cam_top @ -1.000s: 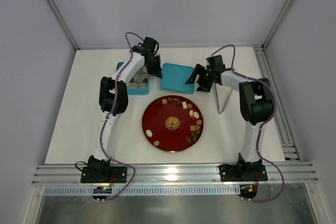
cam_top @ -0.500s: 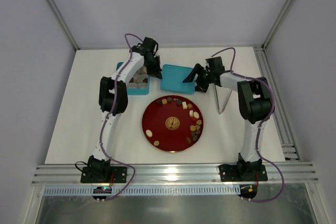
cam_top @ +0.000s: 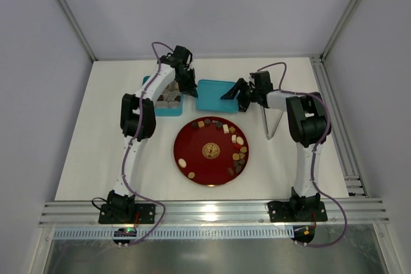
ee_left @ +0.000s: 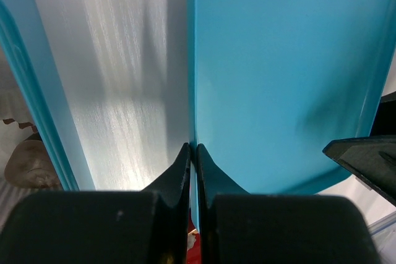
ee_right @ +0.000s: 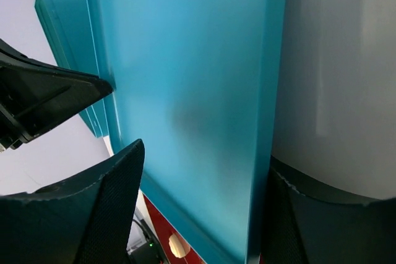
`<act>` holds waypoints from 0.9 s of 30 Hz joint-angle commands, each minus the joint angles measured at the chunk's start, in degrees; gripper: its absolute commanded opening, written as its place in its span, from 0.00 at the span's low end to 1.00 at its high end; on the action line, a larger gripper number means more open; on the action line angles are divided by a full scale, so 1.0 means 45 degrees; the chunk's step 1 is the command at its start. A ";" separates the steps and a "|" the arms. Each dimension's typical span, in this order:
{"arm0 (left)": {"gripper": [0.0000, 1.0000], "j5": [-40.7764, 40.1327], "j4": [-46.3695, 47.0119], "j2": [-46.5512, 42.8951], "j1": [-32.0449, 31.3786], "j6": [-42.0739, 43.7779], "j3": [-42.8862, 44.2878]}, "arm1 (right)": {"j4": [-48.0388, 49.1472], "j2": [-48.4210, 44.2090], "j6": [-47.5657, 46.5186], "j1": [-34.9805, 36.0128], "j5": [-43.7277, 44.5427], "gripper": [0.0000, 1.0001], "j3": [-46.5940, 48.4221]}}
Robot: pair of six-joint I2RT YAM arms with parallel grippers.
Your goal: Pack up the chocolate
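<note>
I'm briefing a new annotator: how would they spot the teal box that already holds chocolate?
Start at the red plate in the middle. Just behind it lie two teal pieces side by side; the box is the left one. Unlike its plain flat neighbour, it shows chocolates inside.

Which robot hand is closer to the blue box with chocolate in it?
Left. The left gripper sits shut between the box and the blue lid. The right gripper is open at the lid's far side, away from the box.
</note>
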 commanded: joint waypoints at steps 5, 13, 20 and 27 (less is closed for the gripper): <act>0.00 0.0768 -0.0139 -0.0411 0.0003 0.0358 0.0377 | 0.0825 0.0649 0.0548 0.0096 -0.0026 0.61 -0.0158; 0.00 0.0788 0.0115 -0.0684 -0.0212 0.0690 0.0085 | 0.1470 0.0552 0.0861 0.0076 -0.0261 0.33 -0.0256; 0.00 0.0086 0.0368 -0.1464 -0.0368 0.1471 -0.0480 | 0.1471 -0.0034 0.0958 0.0057 -0.0573 0.11 -0.0158; 0.21 -0.0832 0.0895 -0.2537 -0.0407 0.2038 -0.0754 | 0.1588 -0.0874 0.1466 -0.0021 -0.0964 0.04 -0.0021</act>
